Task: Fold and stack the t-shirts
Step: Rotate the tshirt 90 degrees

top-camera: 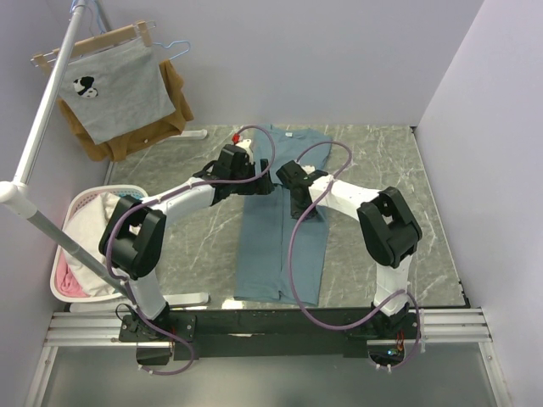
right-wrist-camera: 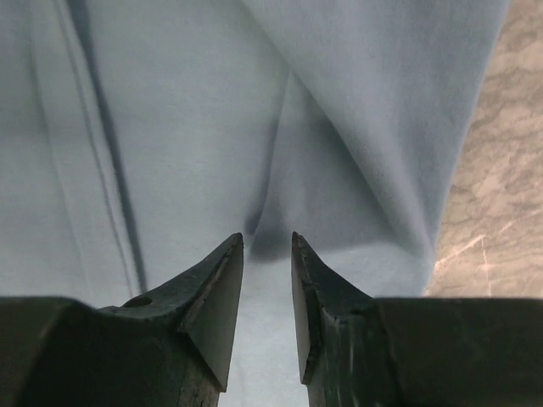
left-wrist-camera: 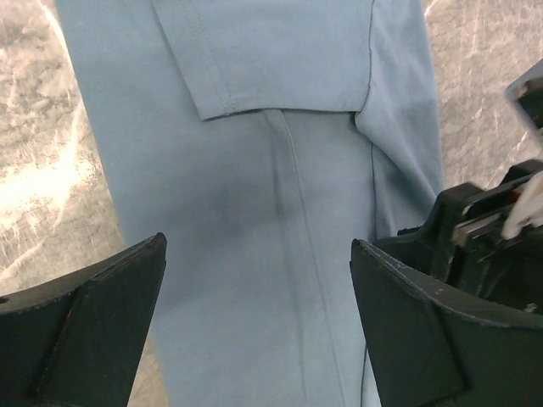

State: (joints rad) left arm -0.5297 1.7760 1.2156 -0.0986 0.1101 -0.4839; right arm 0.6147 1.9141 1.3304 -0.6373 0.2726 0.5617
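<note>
One teal-blue t-shirt [top-camera: 280,246] lies on the grey marbled table [top-camera: 382,161], folded lengthwise into a long narrow strip, neck label [top-camera: 289,134] at the far end. My left gripper [top-camera: 259,182] hovers over its upper part with jaws wide apart and nothing between them; the left wrist view [left-wrist-camera: 259,246] shows the shirt [left-wrist-camera: 254,170] with a folded-in sleeve hem [left-wrist-camera: 280,106]. My right gripper [top-camera: 299,199] is just right of it, near the shirt's right edge. In the right wrist view [right-wrist-camera: 267,242] its jaws are nearly together, with a puckered ridge of shirt [right-wrist-camera: 170,127] at the tips.
A white laundry basket [top-camera: 64,280] with pale clothes stands at the left edge. A rack pole [top-camera: 38,136] carries hangers with a grey printed shirt [top-camera: 119,89] and a brown garment [top-camera: 176,89] at the back left. Walls close the back and right.
</note>
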